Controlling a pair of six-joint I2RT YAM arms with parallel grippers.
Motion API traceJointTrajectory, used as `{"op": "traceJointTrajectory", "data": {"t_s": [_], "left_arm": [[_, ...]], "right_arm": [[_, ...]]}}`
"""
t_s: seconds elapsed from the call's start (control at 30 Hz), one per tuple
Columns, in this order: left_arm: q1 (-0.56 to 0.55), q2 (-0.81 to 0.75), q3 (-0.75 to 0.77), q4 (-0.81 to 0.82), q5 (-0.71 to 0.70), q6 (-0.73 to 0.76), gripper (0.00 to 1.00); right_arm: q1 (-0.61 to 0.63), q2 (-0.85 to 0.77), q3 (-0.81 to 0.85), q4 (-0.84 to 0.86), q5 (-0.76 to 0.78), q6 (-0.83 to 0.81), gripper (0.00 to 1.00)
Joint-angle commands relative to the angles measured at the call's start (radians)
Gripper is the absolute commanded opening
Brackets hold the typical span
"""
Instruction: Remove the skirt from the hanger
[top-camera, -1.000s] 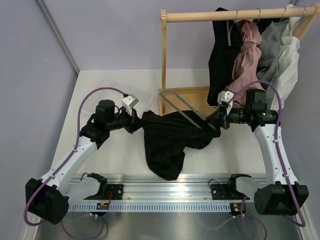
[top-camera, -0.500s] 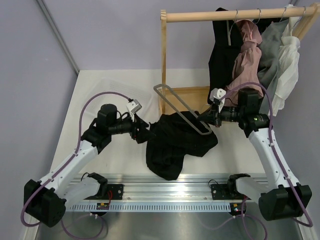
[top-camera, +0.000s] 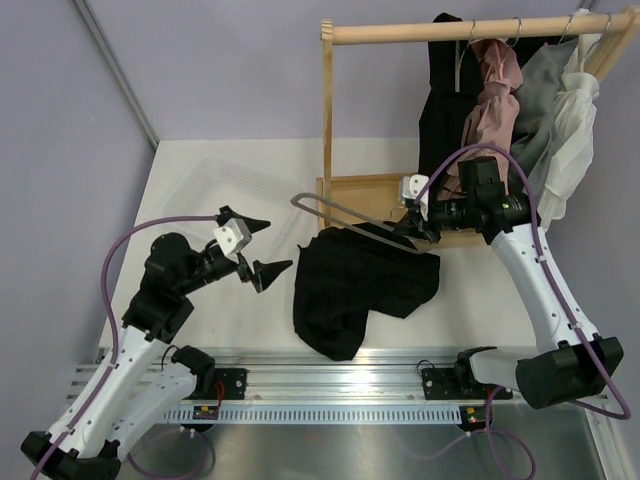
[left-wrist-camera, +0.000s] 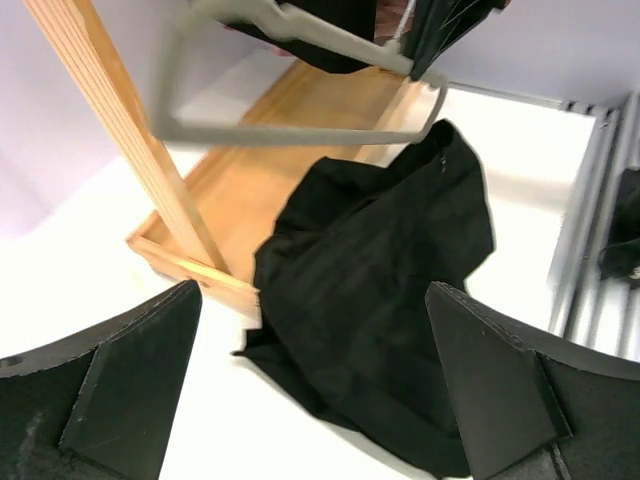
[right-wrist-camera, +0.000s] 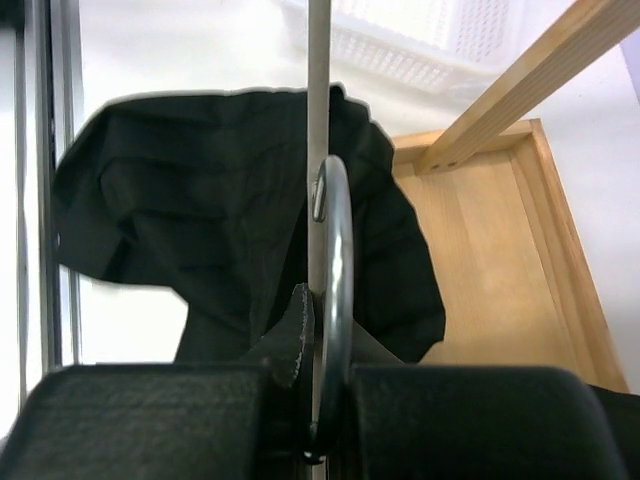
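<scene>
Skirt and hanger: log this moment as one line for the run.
skirt: off hanger, heaped on table | hanger: bare, held above skirt | left gripper: open, clear of skirt | right gripper: shut on hanger

**Camera layout.** The overhead camera looked down from behind the arm bases across the whole table. Both wrist cameras looked out at close range from opposite sides, sharing the black skirt and grey hanger.

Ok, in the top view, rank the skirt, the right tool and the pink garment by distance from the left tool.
1. skirt, lying just to its right.
2. right tool, beyond the skirt, shut on the hanger.
3. pink garment, far right, up on the rail.
</scene>
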Motion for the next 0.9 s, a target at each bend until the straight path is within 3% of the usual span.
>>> {"op": "traceJointTrajectory", "data": {"t_s": [0.0, 0.1, 0.3, 0.43, 0.6, 0.87], "left_arm": [[0.0, -0.016, -0.052, 0.099, -0.002, 0.112, 0.99], [0.002, 0.01, -0.041, 0.134, 0.02, 0.143, 0.99], [0.002, 0.074, 0.025, 0.108, 0.084, 0.155, 0.99], [0.002, 0.111, 0.046, 0.07, 0.178, 0.148, 0.93], [0.0, 0.159, 0.065, 0.038, 0.302, 0.1, 0.77], [-0.038, 0.181, 0.051, -0.017, 0.317, 0.106, 0.7]], "right_arm": [[0.017, 0.006, 0.081, -0.271, 0.054, -0.306, 0.0], [0.047, 0.013, 0.1, -0.334, 0.086, -0.395, 0.0], [0.151, -0.009, 0.039, -0.283, 0.166, -0.41, 0.0], [0.179, -0.012, 0.032, -0.253, 0.186, -0.387, 0.0], [0.195, 0.017, 0.071, -0.264, 0.196, -0.384, 0.0], [0.218, 0.046, 0.115, -0.284, 0.191, -0.372, 0.0]]}}
